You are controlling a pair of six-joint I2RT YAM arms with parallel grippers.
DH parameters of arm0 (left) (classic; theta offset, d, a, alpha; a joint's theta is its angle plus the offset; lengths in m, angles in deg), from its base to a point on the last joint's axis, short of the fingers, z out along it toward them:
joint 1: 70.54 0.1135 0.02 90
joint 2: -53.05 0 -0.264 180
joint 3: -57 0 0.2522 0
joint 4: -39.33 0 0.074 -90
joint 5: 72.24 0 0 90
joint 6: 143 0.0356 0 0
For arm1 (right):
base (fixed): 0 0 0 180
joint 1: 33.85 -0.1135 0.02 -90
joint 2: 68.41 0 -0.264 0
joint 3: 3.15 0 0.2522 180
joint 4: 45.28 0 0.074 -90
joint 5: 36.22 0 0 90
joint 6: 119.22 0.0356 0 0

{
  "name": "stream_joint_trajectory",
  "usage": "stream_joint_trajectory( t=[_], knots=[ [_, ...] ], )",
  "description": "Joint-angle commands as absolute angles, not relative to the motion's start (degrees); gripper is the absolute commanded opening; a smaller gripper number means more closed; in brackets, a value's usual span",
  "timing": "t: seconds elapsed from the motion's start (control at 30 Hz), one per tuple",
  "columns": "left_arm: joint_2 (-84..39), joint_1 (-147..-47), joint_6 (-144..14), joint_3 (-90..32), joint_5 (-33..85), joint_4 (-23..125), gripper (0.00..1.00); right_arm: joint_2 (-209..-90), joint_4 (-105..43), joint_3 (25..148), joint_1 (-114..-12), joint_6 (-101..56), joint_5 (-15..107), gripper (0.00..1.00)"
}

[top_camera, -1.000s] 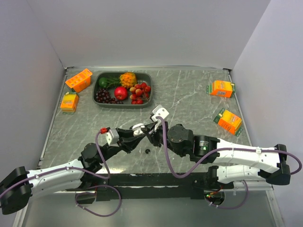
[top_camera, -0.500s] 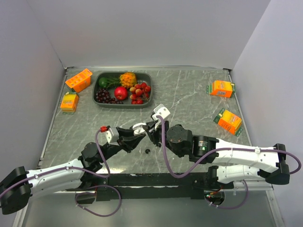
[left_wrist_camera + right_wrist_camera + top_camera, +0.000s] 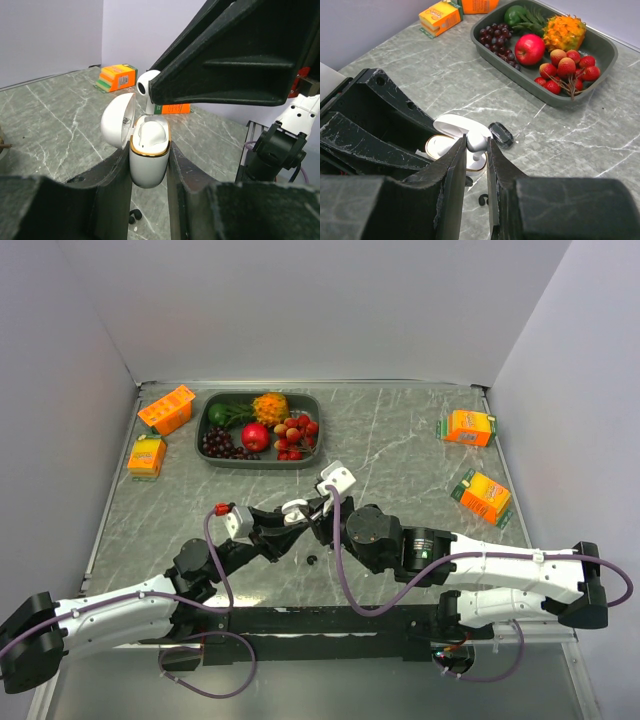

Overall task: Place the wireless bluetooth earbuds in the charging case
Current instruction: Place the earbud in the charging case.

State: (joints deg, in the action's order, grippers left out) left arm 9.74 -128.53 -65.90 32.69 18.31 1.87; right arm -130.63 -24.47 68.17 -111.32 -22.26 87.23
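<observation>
Orange cardboard is showing at the ten o'clock corner of the grey marbled tabletop point(image 3: 400, 440), where a plain orange box point(image 3: 166, 408) is sitting with a yellow-and-orange box point(image 3: 147, 455) just at its six o'clock. At their three o'clock a dark grey plastic tray point(image 3: 602, 50) is holding dark grapes, a red apple, strawberries and a spiky orange fruit.

Near the table's centre the left gripper point(image 3: 149, 161) is reaching in from seven o'clock. Its fingers point(image 3: 112, 175) are clamping the lower body of a glossy white charging case with a gold rim point(image 3: 148, 167). The case is standing upright, clear of the tabletop, with its lid hanging open. What looks like one seated white earbud point(image 3: 150, 132) is resting inside.

From four o'clock the right gripper point(image 3: 476, 146) is hovering over the case. Its fingers are pinching a second white plastic earbud point(image 3: 476, 140), stem pointing down at the open case; whether the two are touching cannot be told. On the tabletop beside them a small black oval pod point(image 3: 501, 135) is lying, and tiny black earbud pieces point(image 3: 134, 216) are lying beneath the case.

At two and three o'clock two more orange cartons point(image 3: 469, 427) point(image 3: 484, 497) are lying well apart from the arms.
</observation>
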Motion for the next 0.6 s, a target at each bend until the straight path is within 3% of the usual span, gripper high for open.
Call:
stream_joint_trajectory(
  t=[0.0,0.57],
  knots=[
    [10.4,-128.8,-66.7,30.2,17.9,0.4,0.01,-130.9,-26.1,69.2,-112.0,-21.6,88.4,0.0],
    [10.1,-128.8,-70.0,27.9,15.5,3.8,0.01,-131.2,-25.0,68.9,-112.2,-21.0,90.3,0.0]
  ],
)
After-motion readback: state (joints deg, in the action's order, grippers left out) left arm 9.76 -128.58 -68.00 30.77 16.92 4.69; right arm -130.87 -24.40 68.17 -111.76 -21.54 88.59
